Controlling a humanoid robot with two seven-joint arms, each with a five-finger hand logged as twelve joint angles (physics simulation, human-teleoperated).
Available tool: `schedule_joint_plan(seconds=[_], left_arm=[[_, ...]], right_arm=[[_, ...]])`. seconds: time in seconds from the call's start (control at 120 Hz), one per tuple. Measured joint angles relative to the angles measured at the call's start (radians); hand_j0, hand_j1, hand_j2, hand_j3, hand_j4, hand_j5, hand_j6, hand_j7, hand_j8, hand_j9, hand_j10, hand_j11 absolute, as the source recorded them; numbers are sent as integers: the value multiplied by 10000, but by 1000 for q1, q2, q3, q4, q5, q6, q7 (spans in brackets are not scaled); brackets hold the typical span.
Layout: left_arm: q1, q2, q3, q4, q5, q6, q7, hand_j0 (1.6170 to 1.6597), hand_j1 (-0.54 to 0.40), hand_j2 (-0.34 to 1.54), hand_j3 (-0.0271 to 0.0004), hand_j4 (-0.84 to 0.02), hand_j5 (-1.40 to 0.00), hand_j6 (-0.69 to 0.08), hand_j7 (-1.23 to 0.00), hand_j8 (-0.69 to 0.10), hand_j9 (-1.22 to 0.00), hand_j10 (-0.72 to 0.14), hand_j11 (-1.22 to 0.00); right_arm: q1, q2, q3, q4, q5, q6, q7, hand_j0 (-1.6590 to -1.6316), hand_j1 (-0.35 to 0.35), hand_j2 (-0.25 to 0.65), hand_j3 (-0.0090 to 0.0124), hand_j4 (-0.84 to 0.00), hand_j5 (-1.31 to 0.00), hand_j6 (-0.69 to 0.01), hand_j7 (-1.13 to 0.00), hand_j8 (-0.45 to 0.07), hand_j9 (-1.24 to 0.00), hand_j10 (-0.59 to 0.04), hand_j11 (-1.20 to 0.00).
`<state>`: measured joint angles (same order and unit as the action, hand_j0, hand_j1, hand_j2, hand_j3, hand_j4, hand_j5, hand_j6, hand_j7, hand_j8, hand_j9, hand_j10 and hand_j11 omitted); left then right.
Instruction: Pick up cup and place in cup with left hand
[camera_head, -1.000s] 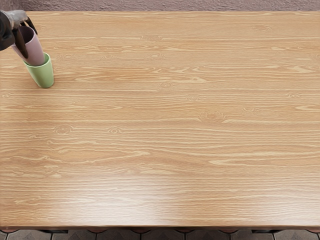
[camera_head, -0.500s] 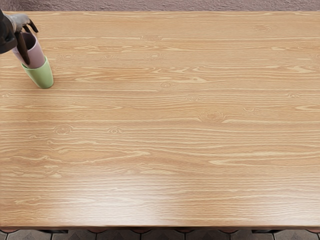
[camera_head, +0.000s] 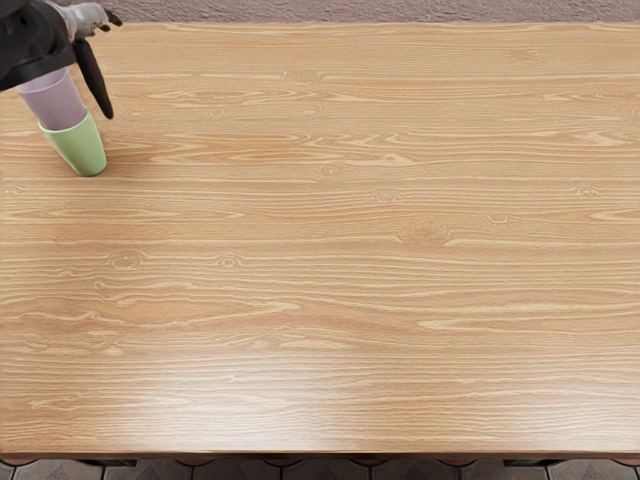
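Inside green cup (camera_head: 83, 150): pink cup (camera_head: 58, 104); left hand (camera_head: 76, 26) released, fingers spread.

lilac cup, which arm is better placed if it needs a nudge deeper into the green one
Left, most likely: the left robot hand is open by the lilac cup, which sits partly in the green cup; the right arm shows nowhere.

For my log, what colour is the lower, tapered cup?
The lower, tapered cup is light green; the head view shows it best.
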<state>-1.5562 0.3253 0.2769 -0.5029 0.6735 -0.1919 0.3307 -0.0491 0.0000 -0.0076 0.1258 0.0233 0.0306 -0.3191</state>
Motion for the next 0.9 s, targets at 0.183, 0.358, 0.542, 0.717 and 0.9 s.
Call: schedule_joint_plan(seconds=[0.183, 0.358, 0.542, 0.717, 0.9], left_arm=[[-37, -15, -70, -61, -57, -79, -1, 16580, 2905, 111, 0, -530, -657, -530, -658, -522, -657, -528, -657], [-61, -9, -108, -197, -113, -140, 0, 16580, 3022, 88, 0, -426, -523, -431, -523, -425, -522, -422, -521], [-79, 0, -120, -270, -242, -268, 1, 16580, 3072, 77, 0, -379, -465, -386, -464, -381, -463, -375, -462], [-79, 1, -138, -285, -381, -388, 5, 16581, 3092, 70, 0, -358, -439, -364, -438, -360, -438, -353, -437], [-82, 1, -137, -288, -457, -414, 6, 16581, 3162, 57, 0, -296, -362, -301, -361, -298, -361, -290, -360]], right_arm=[[0, 0, 0, 0, 0, 0, 0, -16581, -3491, 0, 0, -3, -1, -5, 0, -4, 0, -3, 0], [0, 0, 0, 0, 0, 0, 0, -16581, -3491, 0, 0, -4, -1, -5, 0, -4, 0, -3, 0], [0, 0, 0, 0, 0, 0, 0, -16581, -3491, 0, 0, -4, -1, -6, 0, -4, 0, -3, 0], [0, 0, 0, 0, 0, 0, 0, -16581, -3491, 0, 0, -4, -1, -6, 0, -5, 0, -3, 0], [0, 0, 0, 0, 0, 0, 0, -16581, -3491, 0, 0, -4, -1, -6, 0, -5, 0, -3, 0]])
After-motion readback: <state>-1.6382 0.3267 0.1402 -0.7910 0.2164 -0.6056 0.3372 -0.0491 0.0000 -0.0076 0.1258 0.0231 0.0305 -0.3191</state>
